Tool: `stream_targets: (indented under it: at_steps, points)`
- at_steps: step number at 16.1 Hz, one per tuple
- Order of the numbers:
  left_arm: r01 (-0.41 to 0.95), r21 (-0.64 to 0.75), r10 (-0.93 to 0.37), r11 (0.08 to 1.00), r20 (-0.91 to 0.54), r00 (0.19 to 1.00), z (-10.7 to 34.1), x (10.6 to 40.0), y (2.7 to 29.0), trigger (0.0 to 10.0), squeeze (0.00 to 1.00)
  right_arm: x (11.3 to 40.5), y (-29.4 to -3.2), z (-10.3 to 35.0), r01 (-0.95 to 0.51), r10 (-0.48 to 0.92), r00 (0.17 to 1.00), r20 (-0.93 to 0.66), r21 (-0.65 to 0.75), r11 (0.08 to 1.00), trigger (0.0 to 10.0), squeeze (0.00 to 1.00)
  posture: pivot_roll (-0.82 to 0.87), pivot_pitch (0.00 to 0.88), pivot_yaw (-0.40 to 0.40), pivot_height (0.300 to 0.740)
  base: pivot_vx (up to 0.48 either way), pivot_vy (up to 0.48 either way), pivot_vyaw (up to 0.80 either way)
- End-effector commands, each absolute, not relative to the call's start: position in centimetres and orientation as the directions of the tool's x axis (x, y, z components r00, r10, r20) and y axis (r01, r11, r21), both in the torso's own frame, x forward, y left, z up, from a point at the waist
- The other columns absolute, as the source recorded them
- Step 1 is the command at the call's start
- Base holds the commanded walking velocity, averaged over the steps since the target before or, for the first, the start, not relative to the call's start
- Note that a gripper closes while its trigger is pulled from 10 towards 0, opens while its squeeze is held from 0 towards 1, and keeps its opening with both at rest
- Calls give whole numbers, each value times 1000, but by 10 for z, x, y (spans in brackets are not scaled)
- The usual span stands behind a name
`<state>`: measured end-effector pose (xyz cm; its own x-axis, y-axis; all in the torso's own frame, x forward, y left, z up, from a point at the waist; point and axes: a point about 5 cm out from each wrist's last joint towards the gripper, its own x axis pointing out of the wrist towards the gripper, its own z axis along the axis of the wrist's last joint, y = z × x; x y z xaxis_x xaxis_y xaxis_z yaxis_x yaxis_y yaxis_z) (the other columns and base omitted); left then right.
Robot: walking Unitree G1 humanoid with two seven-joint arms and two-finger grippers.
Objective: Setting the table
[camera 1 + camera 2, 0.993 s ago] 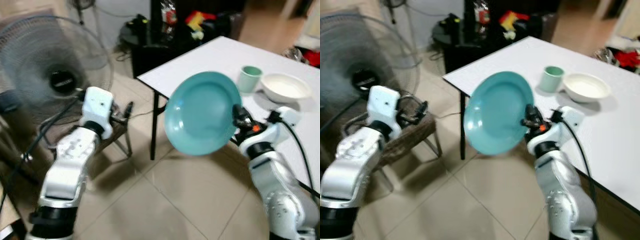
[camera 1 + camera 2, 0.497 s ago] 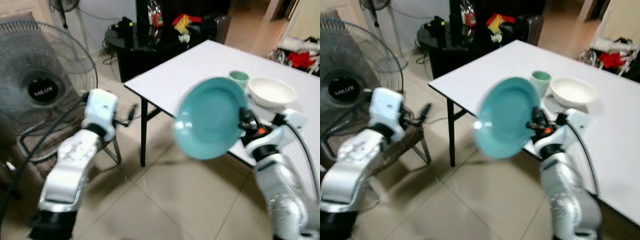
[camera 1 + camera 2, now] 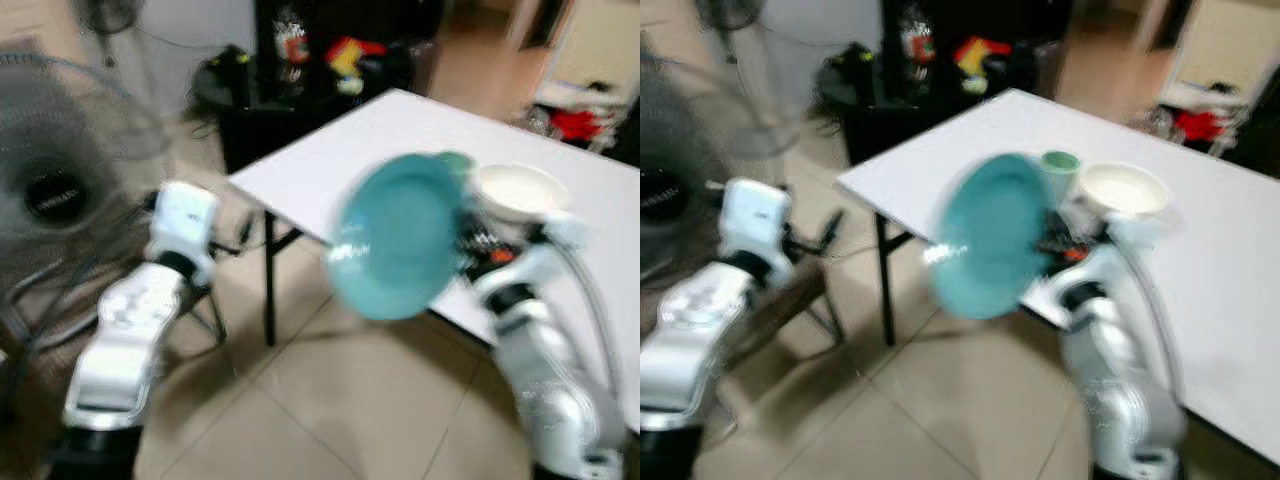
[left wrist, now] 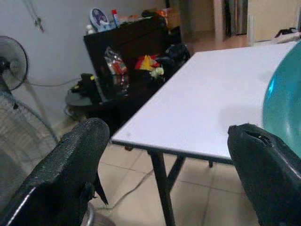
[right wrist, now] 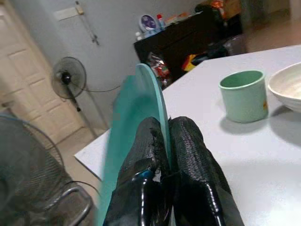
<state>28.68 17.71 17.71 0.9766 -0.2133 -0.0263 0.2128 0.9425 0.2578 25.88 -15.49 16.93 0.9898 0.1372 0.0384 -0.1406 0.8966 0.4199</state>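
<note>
Right fingers (image 5: 181, 155) pinching teal plate (image 3: 400, 235)

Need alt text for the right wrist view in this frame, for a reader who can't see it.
The right gripper, its two black fingers pinched shut, holds the rim of a round teal plate on edge above a white table. On the table beyond stand a pale green cup and a white bowl; a standing fan is by the far wall.
</note>
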Motion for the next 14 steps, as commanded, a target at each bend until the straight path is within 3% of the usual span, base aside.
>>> stream_targets:
  at_steps: [1,14]
  points:
    - [241,257,-245,936,-16,969,179,289,168,10000,0,260,-165,177,-124,103,992,73,408,905,10000,0,41,0,-25,740,274,0,-700]
    - [249,265,-253,932,-20,967,178,288,171,10000,0,256,-174,177,-93,62,995,78,502,860,10000,0,31,0,-19,740,276,0,0]
